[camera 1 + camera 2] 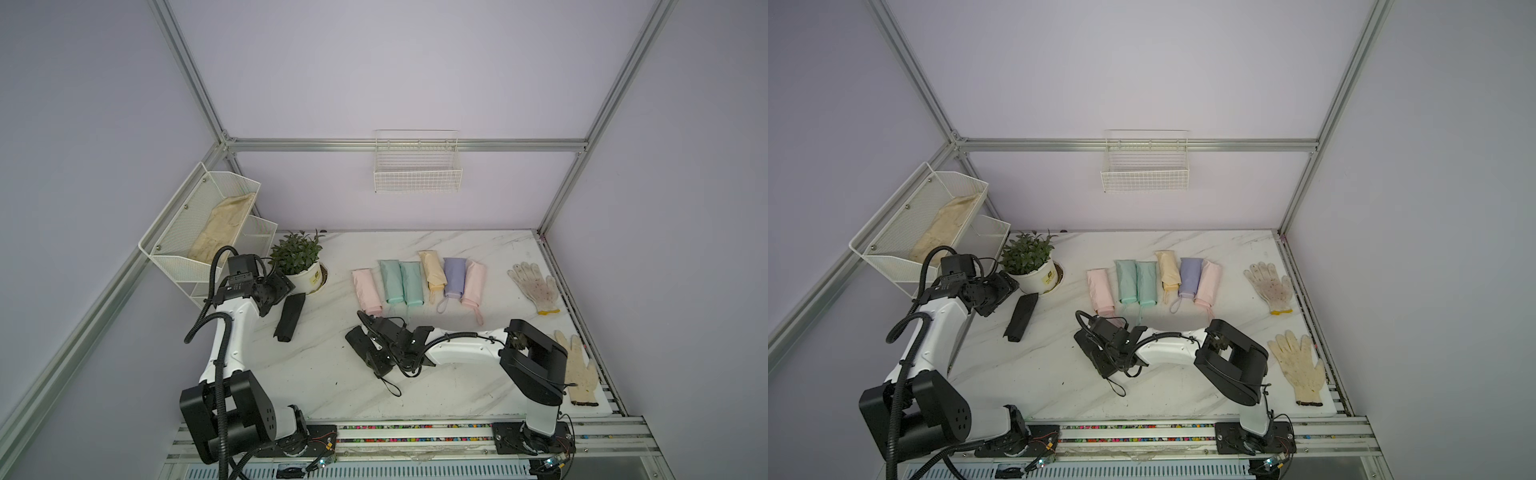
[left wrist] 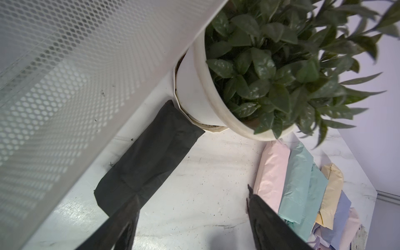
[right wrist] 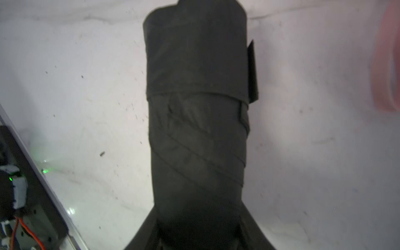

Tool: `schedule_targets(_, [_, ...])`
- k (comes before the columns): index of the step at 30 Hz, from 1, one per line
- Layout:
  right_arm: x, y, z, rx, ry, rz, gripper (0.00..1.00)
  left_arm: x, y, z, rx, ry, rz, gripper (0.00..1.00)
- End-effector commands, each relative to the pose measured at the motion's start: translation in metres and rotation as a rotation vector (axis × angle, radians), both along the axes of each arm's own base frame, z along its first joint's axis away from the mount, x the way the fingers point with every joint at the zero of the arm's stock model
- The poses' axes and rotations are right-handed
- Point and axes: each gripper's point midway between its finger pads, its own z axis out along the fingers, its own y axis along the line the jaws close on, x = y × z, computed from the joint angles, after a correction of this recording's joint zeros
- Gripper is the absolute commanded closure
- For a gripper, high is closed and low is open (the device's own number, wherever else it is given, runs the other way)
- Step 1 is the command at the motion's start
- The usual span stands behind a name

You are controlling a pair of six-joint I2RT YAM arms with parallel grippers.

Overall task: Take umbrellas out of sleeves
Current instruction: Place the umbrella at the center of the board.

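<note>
Left pincer (image 2: 192, 201) gapes empty over the black sleeve (image 2: 149, 155); right pincer (image 3: 199, 218) apparently clamps the black umbrella (image 3: 197, 129) mid-counter.

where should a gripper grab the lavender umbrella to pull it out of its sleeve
Grip the handle end of the lavender umbrella, coming from the robot's side: it lies flat with that end and its wrist loop sticking out that way, while its sleeve is closed at the far end.
</note>
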Motion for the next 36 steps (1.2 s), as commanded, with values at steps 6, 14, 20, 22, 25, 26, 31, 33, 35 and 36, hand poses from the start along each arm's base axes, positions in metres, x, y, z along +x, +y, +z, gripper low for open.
schedule_targets(6, [0.021,0.097,0.021,0.347,0.254,-0.166,0.66,-0.024,-0.018,0.050,0.028,-0.176,-0.047,0.23])
schedule_targets(14, [0.043,0.146,0.023,0.613,0.443,-0.346,0.68,-0.040,-0.030,0.053,0.061,-0.212,-0.105,0.24])
schedule_targets(20, [0.055,0.160,0.018,0.656,0.469,-0.417,0.58,-0.039,-0.043,0.059,0.054,-0.237,-0.143,0.23])
schedule_targets(22, [0.055,0.166,0.020,0.667,0.476,-0.400,0.50,-0.038,-0.046,0.061,0.046,-0.243,-0.153,0.23])
schedule_targets(25, [0.052,0.173,0.028,0.679,0.469,-0.349,0.38,-0.036,-0.050,0.062,0.035,-0.253,-0.164,0.23])
schedule_targets(26, [0.050,0.173,0.032,0.689,0.469,-0.327,0.35,-0.034,-0.051,0.061,0.032,-0.254,-0.167,0.23])
schedule_targets(31, [0.056,0.150,0.055,0.672,0.395,-0.286,0.34,-0.026,-0.067,0.057,0.026,-0.242,-0.212,0.23])
schedule_targets(33, [0.066,0.124,0.066,0.650,0.340,-0.304,0.36,-0.021,-0.079,0.057,0.059,-0.233,-0.248,0.24])
schedule_targets(35, [0.077,0.096,0.074,0.608,0.274,-0.327,0.37,-0.014,-0.092,0.059,0.097,-0.228,-0.289,0.24])
schedule_targets(36, [0.084,0.080,0.079,0.579,0.231,-0.338,0.37,-0.010,-0.098,0.060,0.113,-0.222,-0.310,0.24])
